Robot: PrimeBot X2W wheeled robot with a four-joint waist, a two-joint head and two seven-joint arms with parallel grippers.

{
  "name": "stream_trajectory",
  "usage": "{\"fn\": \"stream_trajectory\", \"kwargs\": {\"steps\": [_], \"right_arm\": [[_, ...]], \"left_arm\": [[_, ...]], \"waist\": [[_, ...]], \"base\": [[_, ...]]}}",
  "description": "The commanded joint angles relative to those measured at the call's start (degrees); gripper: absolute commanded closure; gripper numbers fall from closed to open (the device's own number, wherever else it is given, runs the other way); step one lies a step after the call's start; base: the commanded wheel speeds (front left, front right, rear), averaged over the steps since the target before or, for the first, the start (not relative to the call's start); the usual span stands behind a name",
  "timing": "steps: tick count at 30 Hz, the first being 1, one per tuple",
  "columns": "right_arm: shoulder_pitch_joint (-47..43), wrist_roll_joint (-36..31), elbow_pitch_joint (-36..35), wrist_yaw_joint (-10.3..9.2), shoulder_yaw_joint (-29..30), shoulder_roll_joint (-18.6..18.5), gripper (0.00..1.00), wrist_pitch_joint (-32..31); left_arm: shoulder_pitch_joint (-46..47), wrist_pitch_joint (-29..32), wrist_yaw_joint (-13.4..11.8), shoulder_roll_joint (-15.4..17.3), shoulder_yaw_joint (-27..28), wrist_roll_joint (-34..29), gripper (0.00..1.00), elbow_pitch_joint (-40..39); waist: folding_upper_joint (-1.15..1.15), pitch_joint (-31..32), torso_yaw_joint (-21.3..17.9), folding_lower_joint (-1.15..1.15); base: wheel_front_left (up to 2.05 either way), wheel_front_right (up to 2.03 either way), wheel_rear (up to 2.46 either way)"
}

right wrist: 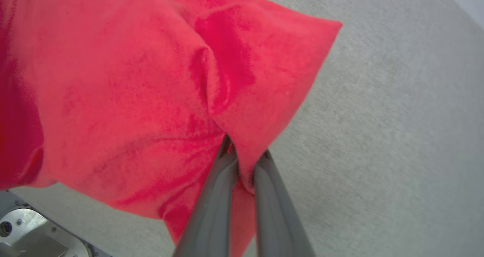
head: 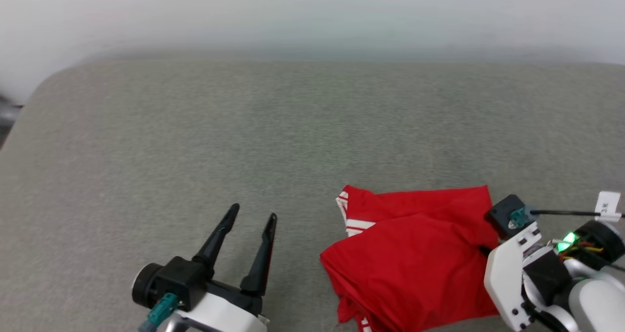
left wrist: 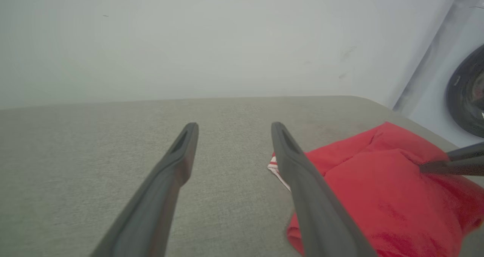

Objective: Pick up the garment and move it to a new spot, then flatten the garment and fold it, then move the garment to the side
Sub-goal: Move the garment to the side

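Cloth of a folded red jersey shirt (head: 410, 254) with striped trim is seen at lower right of the head view on a grey fabric surface (head: 293, 127), the left gripper (head: 254, 211) being spread and empty at lower left, as in the left wrist view, while at bottom centre of the right wrist view a fold is pinched by the right gripper (right wrist: 245, 149).

Left gripper (head: 254, 213) hovers at lower left, fingers spread apart — right gripper (right wrist: 245, 151), wrist angled inward, pinches a fold of the garment (right wrist: 132, 79) between nearly closed fingers.
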State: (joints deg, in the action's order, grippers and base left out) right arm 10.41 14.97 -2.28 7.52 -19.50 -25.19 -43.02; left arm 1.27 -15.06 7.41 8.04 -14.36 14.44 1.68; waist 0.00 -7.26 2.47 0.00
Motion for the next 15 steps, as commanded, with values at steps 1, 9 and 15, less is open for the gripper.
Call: {"fn": "stream_trajectory", "kwargs": {"steps": [1,9,15], "right_arm": [[1.5,0.3,-1.2,-0.07,-0.6,-1.4,1.00,-0.4],[8.2,4.0,-4.5,-0.08,-5.5,-14.1,1.00,-0.8],[14.9,5.0,0.3,-0.08,-6.0,-20.6,1.00,4.9]], "left_arm": [[-0.5,-0.1,0.1,0.0,-0.6,-0.1,0.00,-0.5],[2.4,-0.1,0.1,0.1,-4.8,-1.6,0.00,-1.4],[6.2,-0.1,0.1,2.2,-6.3,-2.7,0.00,-4.1]], "waist": [[0.00,-0.1,-3.9,0.00],[0.00,-4.5,-12.7,0.00],[0.00,-11.5,-17.6,0.00]], "base": [[0.00,0.00,0.00],[0.00,0.00,0.00],[0.00,0.00,0.00]]}}
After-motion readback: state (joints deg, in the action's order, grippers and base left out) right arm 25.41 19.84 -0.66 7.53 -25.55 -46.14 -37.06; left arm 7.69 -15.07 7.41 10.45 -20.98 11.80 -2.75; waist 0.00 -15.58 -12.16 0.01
